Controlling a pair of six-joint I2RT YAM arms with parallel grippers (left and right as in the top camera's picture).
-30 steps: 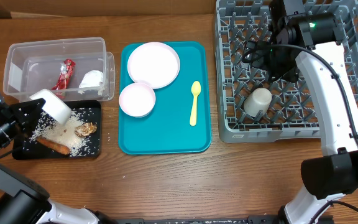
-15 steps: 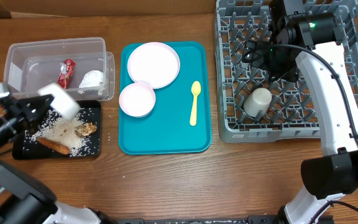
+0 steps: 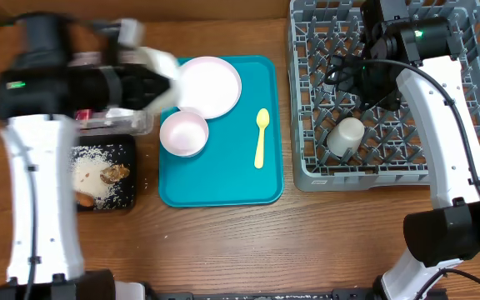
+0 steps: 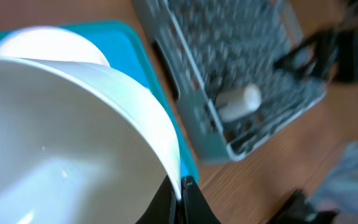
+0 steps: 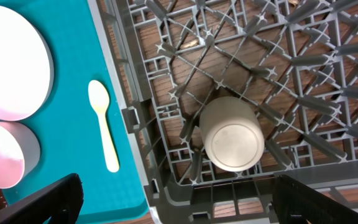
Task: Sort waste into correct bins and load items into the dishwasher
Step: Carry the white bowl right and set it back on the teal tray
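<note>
As the left gripper (image 4: 180, 196) clamps a bowl (image 4: 55, 137) beside the plate (image 3: 207, 86), right gripper (image 5: 179, 208) gapes near the cup (image 5: 232, 137).

Left pincer (image 4: 181, 188) clamped, right pincer (image 3: 345, 73) spread.

Your left arm (image 3: 36, 92) is motion-blurred overhead, hiding most of the clear tub (image 3: 137, 125) and part of the carrot (image 3: 85, 199). The bowl (image 4: 73, 124) overruns the left wrist view.

Swings the left claw (image 4: 180, 202) up and rightward, off the black tray (image 3: 127, 150) and across the clear tub (image 3: 144, 125). Carries the white bowl (image 3: 158, 68) from above the rice (image 3: 90, 171) to the plate's (image 3: 211, 83) left edge, over the teal tray's (image 3: 223, 179) corner. Now hides most of the tub and the carrot's (image 3: 86, 198) left end.
</note>
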